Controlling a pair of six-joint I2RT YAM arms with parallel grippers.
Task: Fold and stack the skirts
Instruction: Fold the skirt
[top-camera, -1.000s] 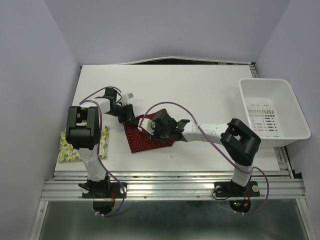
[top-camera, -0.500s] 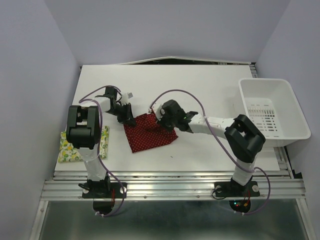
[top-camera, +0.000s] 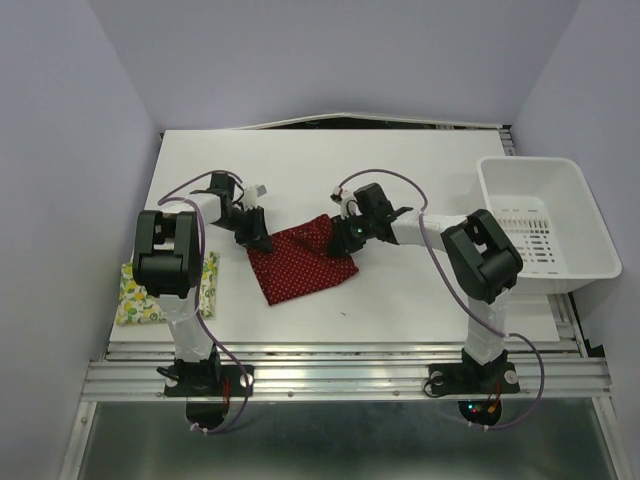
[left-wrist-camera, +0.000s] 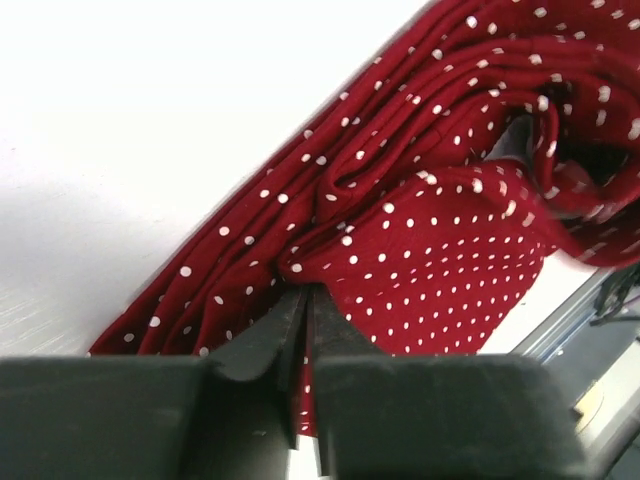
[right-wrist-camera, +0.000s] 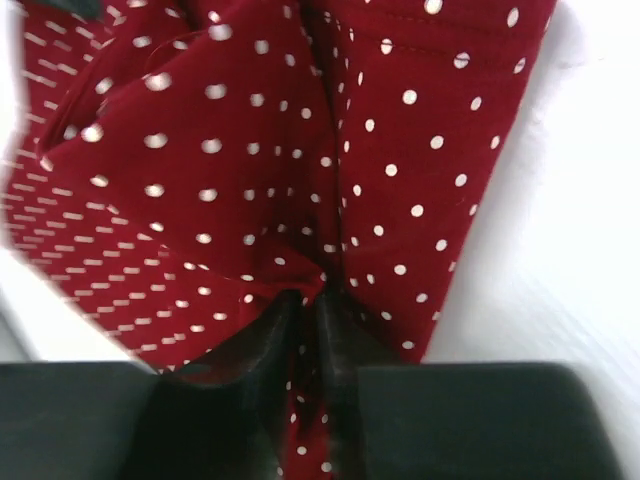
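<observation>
- Overhead, a white worktop (top-camera: 400, 170) sits boxed in by pale lilac walls (top-camera: 330, 60). A white bin (top-camera: 545, 225) stands at its right edge.
- Near the middle lies the dark red skirt (top-camera: 300, 265), with the left hand (top-camera: 257, 240) at its far left corner and the right hand (top-camera: 347, 236) at its far right corner. The lemon-print skirt (top-camera: 135, 295) lies folded at the near left edge, partly under the left arm.
- Compared with a second ago, the right hand has shifted from over the skirt's middle out to that right corner, and the far edge is drawn wider. The left hand and the lemon-print skirt sit as before.
- From the left wrist, the left hand (left-wrist-camera: 305, 297) is clamped on a bunched fold of the dark red skirt (left-wrist-camera: 440, 260), with bare worktop (left-wrist-camera: 150, 120) beyond.
- From the right wrist, slightly blurred, the right hand (right-wrist-camera: 312, 300) is likewise pinched on a crease of the dark red skirt (right-wrist-camera: 200, 150), with the worktop (right-wrist-camera: 580, 250) showing to the right.
</observation>
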